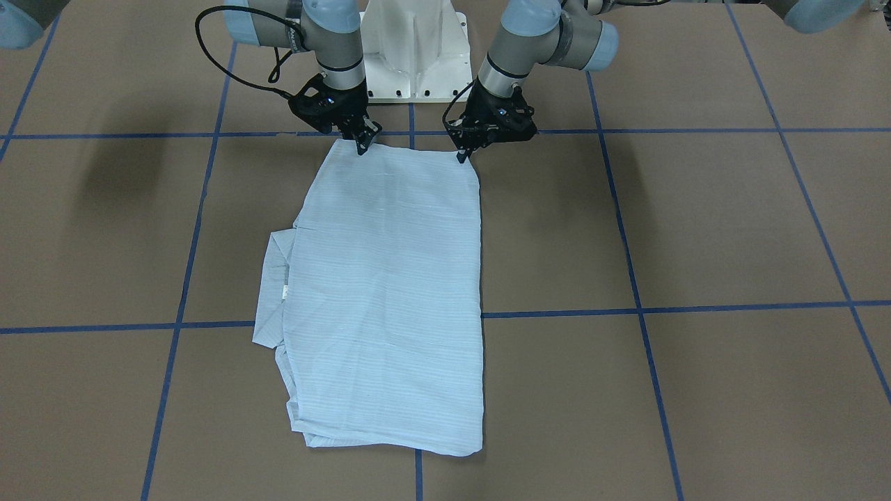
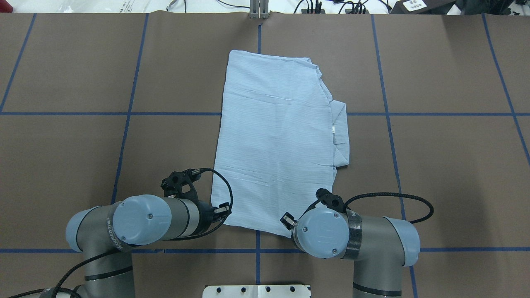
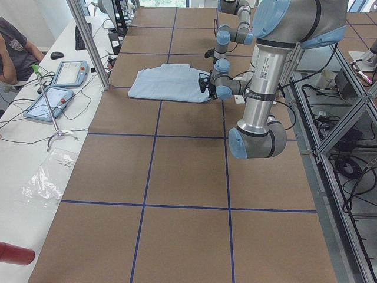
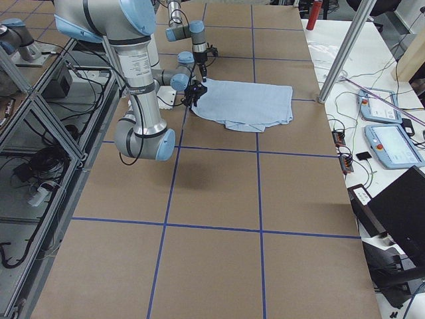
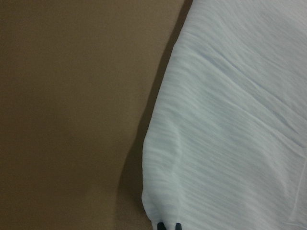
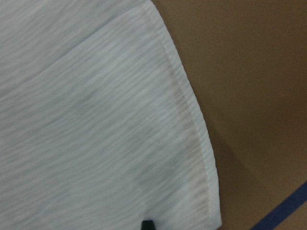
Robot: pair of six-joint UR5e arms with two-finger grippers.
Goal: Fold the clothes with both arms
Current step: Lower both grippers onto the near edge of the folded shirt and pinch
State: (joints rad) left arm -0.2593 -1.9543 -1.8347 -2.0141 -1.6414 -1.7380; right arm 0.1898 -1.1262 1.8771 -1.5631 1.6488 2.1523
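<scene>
The light-blue pinstriped shirt (image 1: 390, 292) lies flat on the brown table, folded into a long strip, with a sleeve and collar part sticking out on one side (image 2: 340, 136). My left gripper (image 1: 461, 154) is at one corner of the shirt's edge nearest the robot base. In the left wrist view its tips (image 5: 169, 226) are pinched together on a slightly raised fold. My right gripper (image 1: 363, 144) is at the other near corner, closing on the hem. Only one dark tip (image 6: 147, 224) shows under the cloth (image 6: 96, 120). In the overhead view the arms largely hide both grippers.
The white base pedestal (image 1: 416, 62) stands just behind both grippers. Blue tape lines (image 1: 626, 309) cross the brown table. A metal post (image 2: 258, 10) stands at the far edge. A side bench with tablets (image 3: 62, 73) and a seated person lies beyond the table's far side.
</scene>
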